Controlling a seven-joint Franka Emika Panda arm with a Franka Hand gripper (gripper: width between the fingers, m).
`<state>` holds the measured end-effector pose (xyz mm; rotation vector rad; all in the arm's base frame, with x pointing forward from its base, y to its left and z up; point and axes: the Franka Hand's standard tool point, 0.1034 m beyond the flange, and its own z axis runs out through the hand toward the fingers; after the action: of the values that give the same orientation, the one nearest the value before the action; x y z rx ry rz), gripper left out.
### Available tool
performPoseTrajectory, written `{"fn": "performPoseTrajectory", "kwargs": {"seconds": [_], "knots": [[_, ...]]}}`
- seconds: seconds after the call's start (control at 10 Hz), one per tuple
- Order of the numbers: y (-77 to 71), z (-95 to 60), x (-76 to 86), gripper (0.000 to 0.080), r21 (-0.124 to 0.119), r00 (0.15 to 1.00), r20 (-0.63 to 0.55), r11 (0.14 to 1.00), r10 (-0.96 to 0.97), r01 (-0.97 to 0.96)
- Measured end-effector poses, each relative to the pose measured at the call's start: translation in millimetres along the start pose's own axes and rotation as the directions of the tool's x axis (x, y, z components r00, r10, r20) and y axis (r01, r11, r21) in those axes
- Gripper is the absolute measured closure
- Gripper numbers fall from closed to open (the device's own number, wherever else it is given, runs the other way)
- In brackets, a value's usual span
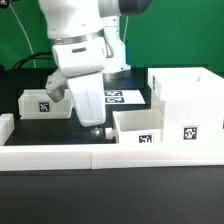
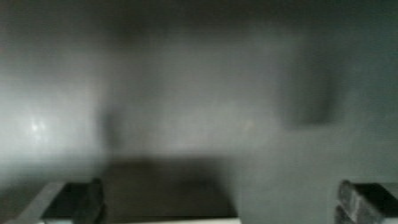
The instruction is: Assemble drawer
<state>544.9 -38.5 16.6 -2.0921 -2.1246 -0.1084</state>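
Nearest the camera, a long low white border wall (image 1: 60, 155) is seen running across the lower part of the exterior frame, laid on the dark surface (image 1: 40, 130). Just behind it, right of centre, the middle tray (image 1: 135, 122), shallow and white, is set with its open side up, and a black-and-white tag (image 1: 146, 139) is shown on its near wall. Just beside it, at the right of the frame, the tall box shell (image 1: 185, 92) is stood, with another tag carried low on its near face; whether shell and tray touch cannot be told. The left tray (image 1: 45, 102) is placed at the left of the frame, well apart from the middle tray, and is likewise tagged.

Between the two trays the white arm (image 1: 80, 40) is seen hanging down from the top centre. Its fingers (image 1: 97, 127) are held low over the surface, near the middle tray's left wall; whether the surface is touched cannot be told. Behind the arm, at mid frame, the marker board (image 1: 122, 97) is laid flat and is partly hidden.

The wrist view is heavily blurred, and little but grey is made out. Only the two dark fingers (image 2: 71, 200) are distinguished, spread well apart with nothing gripped between them.
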Motion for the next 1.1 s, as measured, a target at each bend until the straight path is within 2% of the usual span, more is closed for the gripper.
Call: {"fn": "performPoseTrajectory", "kwargs": {"seconds": [0.1, 0.3, 0.6, 1.1], "knots": [[0.6, 1.4, 8.3, 0.015, 0.002, 1.0, -0.002, 1.0, 0.027, -0.027], [1.5, 1.6, 13.0, 0.015, 0.003, 0.996, 0.003, 0.996, 0.095, -0.095], [1.8, 2.3, 15.9, 0.015, 0.0, 0.985, 0.012, 0.985, 0.174, -0.174], [2.4, 2.5, 15.2, 0.015, -0.007, 0.981, 0.012, 0.981, 0.196, -0.196]]}}
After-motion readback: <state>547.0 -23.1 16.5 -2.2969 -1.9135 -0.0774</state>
